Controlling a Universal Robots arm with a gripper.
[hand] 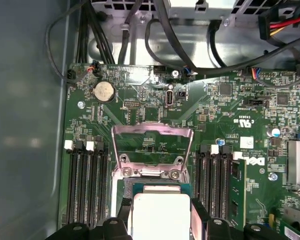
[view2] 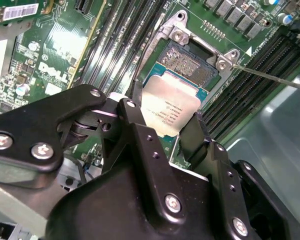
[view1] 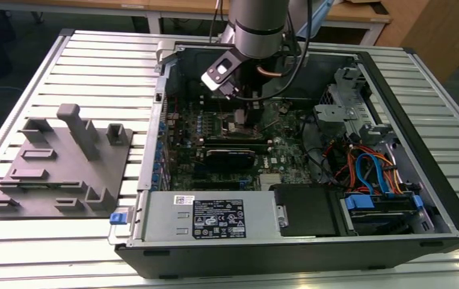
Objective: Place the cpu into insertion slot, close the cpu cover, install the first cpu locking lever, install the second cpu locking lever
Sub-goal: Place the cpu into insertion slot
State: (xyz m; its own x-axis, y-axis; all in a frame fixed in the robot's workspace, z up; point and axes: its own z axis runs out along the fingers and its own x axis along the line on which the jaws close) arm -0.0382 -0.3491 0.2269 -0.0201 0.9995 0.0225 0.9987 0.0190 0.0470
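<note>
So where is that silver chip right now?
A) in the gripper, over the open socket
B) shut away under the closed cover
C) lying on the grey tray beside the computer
A: the gripper clamps the cpu over the bare socket, whose cover stands flipped open.
</note>
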